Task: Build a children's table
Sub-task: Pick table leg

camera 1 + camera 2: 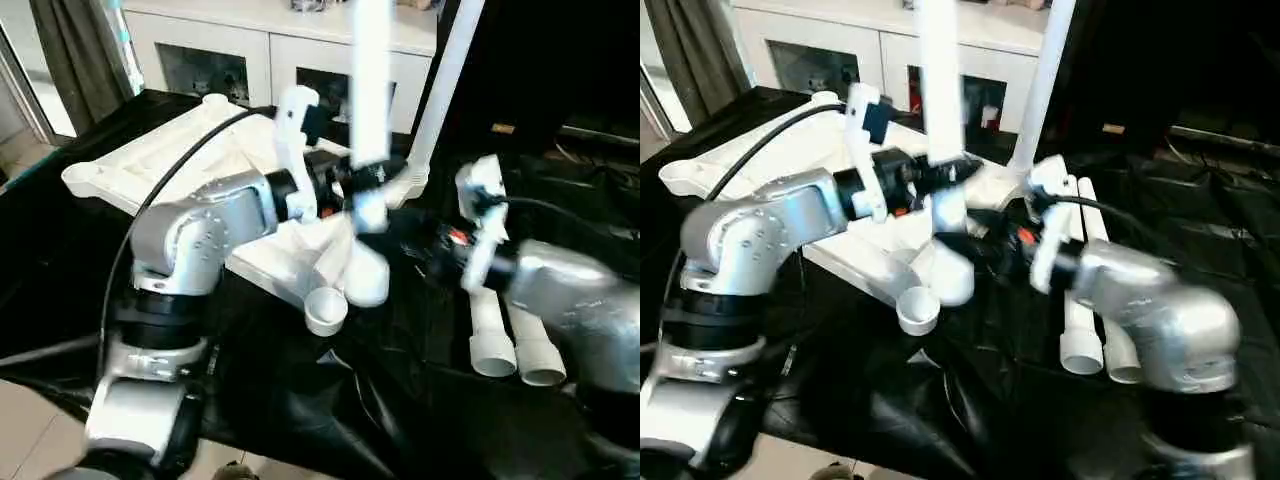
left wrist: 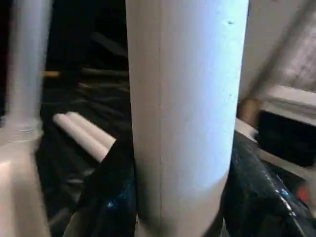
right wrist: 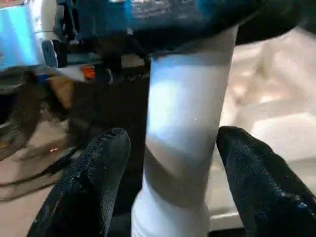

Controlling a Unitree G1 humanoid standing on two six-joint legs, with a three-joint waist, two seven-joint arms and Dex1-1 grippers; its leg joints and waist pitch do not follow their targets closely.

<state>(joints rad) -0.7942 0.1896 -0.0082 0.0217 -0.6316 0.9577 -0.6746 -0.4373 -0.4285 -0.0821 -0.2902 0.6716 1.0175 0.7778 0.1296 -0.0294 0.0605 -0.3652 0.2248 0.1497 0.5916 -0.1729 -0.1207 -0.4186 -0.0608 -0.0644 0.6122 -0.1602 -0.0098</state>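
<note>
Roughly halfway, by my reading: the tabletop (image 1: 190, 160) lies underside-up on the black sheeting (image 1: 330, 400), with one leg standing in a socket, the far leg (image 1: 440, 80), and the near leg (image 1: 370, 90) held in the air. The left gripper (image 1: 368, 178) is clamped on the near leg well above its lower end; the right gripper (image 3: 173, 163) has its fingers (image 3: 89, 182) spread either side of it, not touching. Two spare legs (image 1: 505, 340) lie beside the right forearm, and an empty corner socket (image 1: 325, 310) waits.
</note>
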